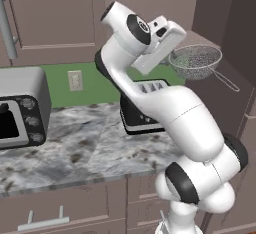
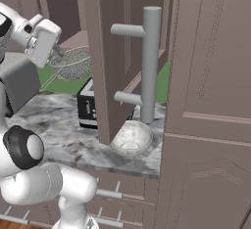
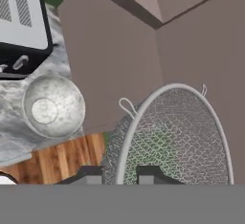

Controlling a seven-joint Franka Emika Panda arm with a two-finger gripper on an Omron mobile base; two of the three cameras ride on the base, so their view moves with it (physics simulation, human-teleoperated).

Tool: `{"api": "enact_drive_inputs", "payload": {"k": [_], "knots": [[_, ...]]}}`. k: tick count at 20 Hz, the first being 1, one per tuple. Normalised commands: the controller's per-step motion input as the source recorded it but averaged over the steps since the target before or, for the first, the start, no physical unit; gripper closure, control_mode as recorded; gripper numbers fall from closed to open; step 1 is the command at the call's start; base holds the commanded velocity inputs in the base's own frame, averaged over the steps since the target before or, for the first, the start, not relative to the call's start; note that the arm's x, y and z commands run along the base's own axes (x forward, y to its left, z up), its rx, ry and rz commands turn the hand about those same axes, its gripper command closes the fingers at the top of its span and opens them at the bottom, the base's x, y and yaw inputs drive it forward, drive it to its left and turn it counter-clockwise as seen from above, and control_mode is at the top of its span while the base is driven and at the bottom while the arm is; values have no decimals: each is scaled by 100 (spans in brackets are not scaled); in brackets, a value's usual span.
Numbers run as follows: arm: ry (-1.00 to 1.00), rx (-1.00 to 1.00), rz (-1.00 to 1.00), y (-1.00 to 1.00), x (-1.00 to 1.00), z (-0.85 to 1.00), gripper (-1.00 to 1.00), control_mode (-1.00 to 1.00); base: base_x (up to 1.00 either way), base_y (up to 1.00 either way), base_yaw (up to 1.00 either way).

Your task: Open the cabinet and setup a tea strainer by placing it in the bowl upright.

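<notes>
My gripper [image 3: 119, 175] is shut on the metal rim of the tea strainer [image 3: 177, 137], with a dark fingertip on either side of the rim. The silver mesh basket [image 1: 195, 60] hangs level in the air in front of the open cabinet [image 1: 210, 20], its thin handle pointing right. In the right base view the strainer [image 2: 73, 62] sits above the black toaster, left of the swung-out cabinet door [image 2: 110, 76] and its grey bar handle [image 2: 151, 61]. The speckled off-white bowl [image 2: 131, 137] rests on the counter below the door, and lies left of the strainer in the hand view [image 3: 52, 106].
A black toaster [image 1: 142, 113] stands on the marble counter [image 1: 75, 153] behind my arm. A grey toaster oven [image 1: 20, 108] fills the counter's left end. Drawer fronts with short handles [image 2: 110, 194] run below. The open door hangs over the bowl.
</notes>
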Motion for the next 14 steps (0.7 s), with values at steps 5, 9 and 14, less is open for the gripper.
{"api": "enact_drive_inputs", "payload": {"k": [5,9,14], "knots": [[-9,21,1,-9,-10,-23,100,-100,0,0,0],[-8,9,10,-8,-8,-26,100,-100,0,0,0],[-9,1,23,-29,-34,-6,100,-100,0,0,0]]}}
